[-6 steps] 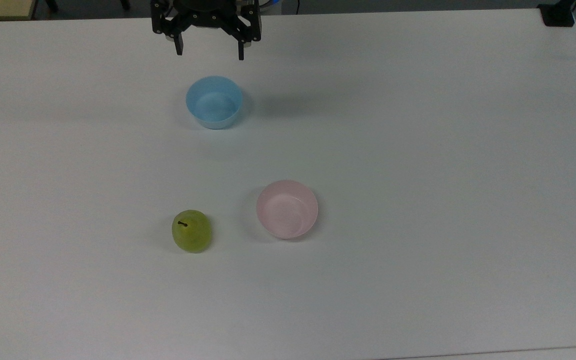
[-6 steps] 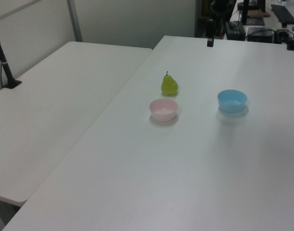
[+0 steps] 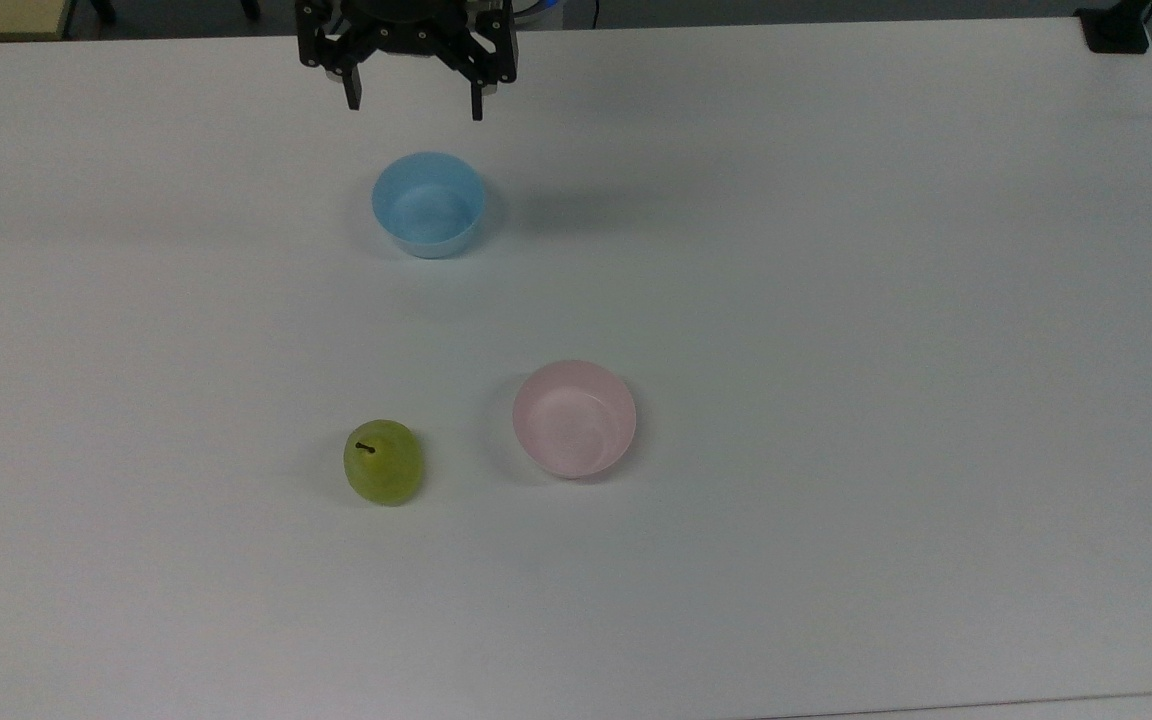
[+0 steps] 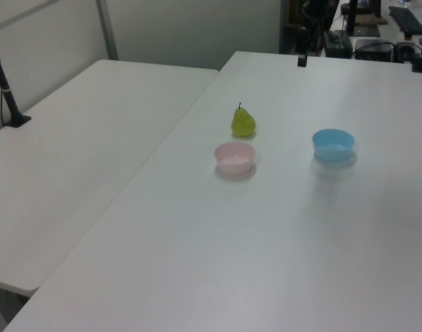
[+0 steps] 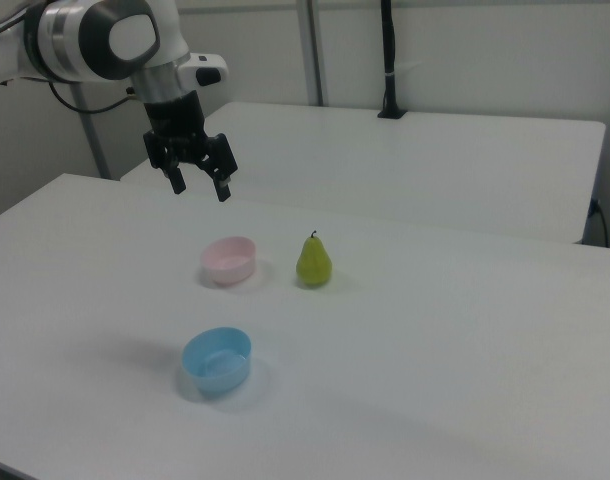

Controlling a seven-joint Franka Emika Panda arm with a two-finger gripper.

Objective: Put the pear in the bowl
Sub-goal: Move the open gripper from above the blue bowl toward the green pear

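The pear (image 3: 383, 462) is seen standing upright on the white table (image 3: 836, 300), stem up, with nothing touching it. In the top view it is placed just to the left of the pink bowl (image 3: 574, 418), a small gap being left between the two; in the right view the order is reversed, the pear (image 5: 313, 261) being shown to the right of the bowl (image 5: 229, 260). In the left view the pear (image 4: 243, 122) is found just beyond the bowl (image 4: 234, 157). The bowl is seen to hold nothing.

The gripper (image 3: 414, 103) is held in the air at the top edge of the top view, above the far part of the table, well apart from the pear and the pink bowl. Its fingers are spread wide (a clear gap is visible between the two black tips) and nothing is grasped. In the right view the gripper (image 5: 199, 189) is pointed downward, hanging from the white arm (image 5: 105, 38).

A blue bowl (image 3: 429, 204) is set on the table between the gripper and the other two things in the top view, well apart from the pink one. A second white table (image 4: 79, 152) is seen beside the first in the left view.
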